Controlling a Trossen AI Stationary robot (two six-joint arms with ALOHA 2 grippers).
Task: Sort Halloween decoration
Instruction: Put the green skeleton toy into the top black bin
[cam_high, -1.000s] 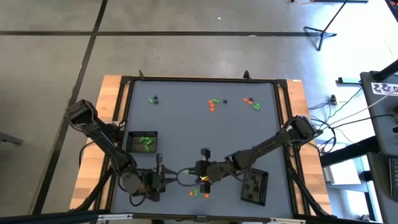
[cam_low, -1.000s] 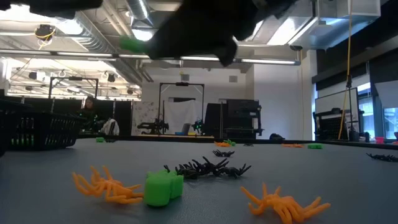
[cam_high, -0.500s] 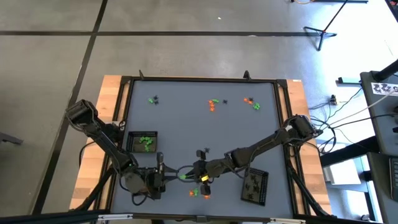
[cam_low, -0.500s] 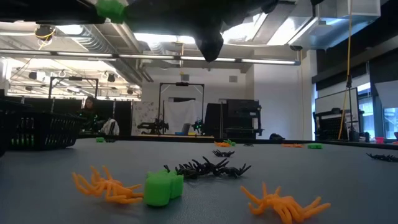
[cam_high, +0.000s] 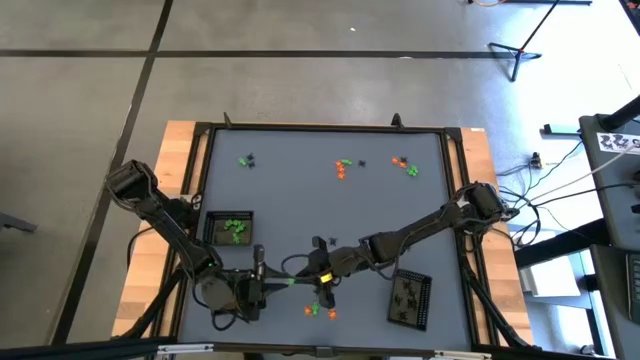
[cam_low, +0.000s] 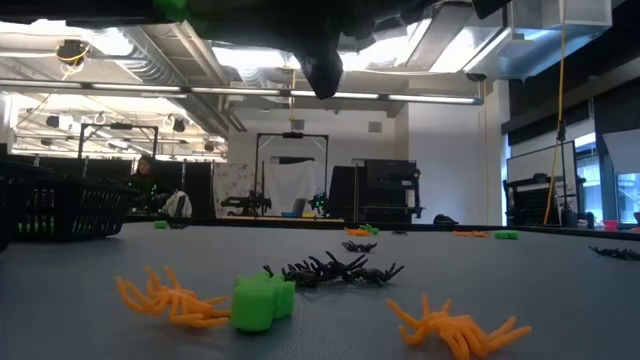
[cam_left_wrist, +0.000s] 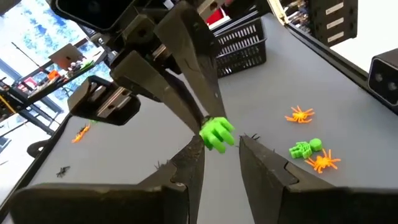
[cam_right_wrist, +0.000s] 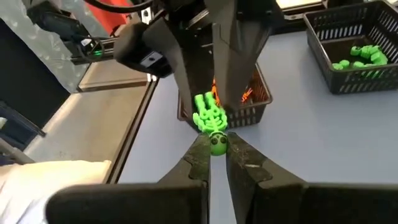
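Observation:
A bright green skeleton trinket (cam_right_wrist: 210, 121) hangs in the air between my two grippers, above the table's near middle; it also shows in the high view (cam_high: 291, 283). My right gripper (cam_right_wrist: 217, 147) is shut on it. My left gripper (cam_left_wrist: 221, 146) faces it from the left, open. The left fingertips stand on either side of the trinket's free end (cam_left_wrist: 216, 132). More orange, green and black trinkets (cam_low: 262, 300) lie on the table below. My right gripper pinches the green skeleton's round head end (cam_right_wrist: 217, 142) between its two fingertips. The fingers come level from the table's right. The figure sticks out past them toward my left gripper, clear of the table. My left gripper's fingers flank the figure; whether they touch it I cannot tell.
A black tray with green pieces (cam_high: 232, 228) stands at the near left. A tray with orange pieces (cam_right_wrist: 249, 99) is under my left arm, and a third tray (cam_high: 410, 298) at the near right. Loose trinkets lie near the front edge (cam_high: 320, 310) and along the far side (cam_high: 343, 167).
My right gripper has carried the green skeleton toward the table's left, up to my left gripper's open fingertips. In the low view the trinket has risen and gone left. The skeleton has stayed clear of the table.

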